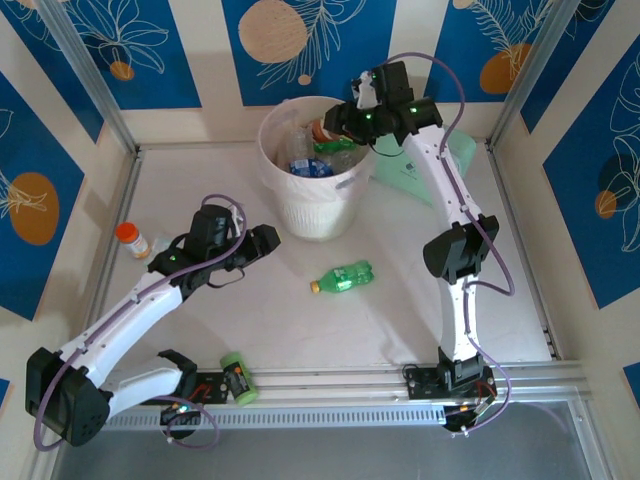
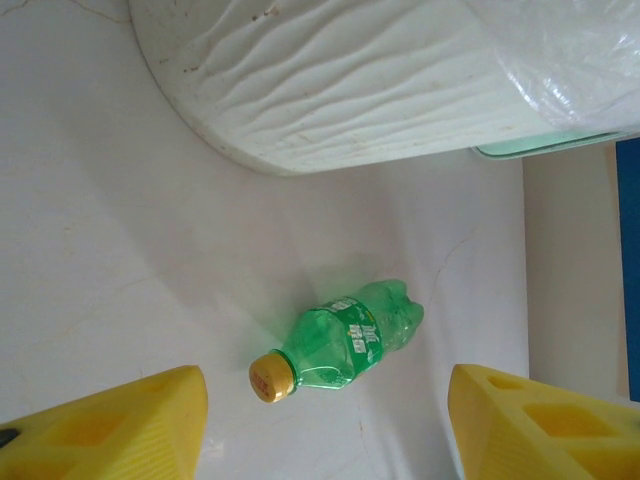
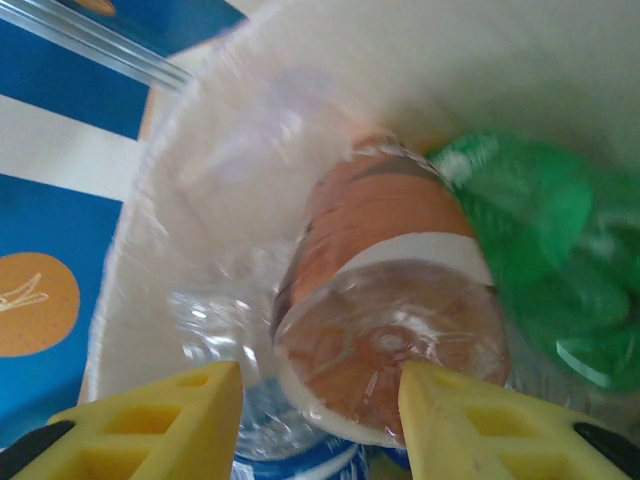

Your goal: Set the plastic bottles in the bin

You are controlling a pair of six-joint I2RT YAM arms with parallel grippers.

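The green plastic bottle with a yellow cap (image 1: 342,277) lies on the white bench (image 1: 400,320) at four o'clock from the nearer, open and empty left gripper (image 1: 270,243), long axis eight-to-two, cap toward eight.

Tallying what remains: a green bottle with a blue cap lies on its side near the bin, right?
No: the green bottle has a yellow cap, as the left wrist view shows. It does lie on its side near the bin.
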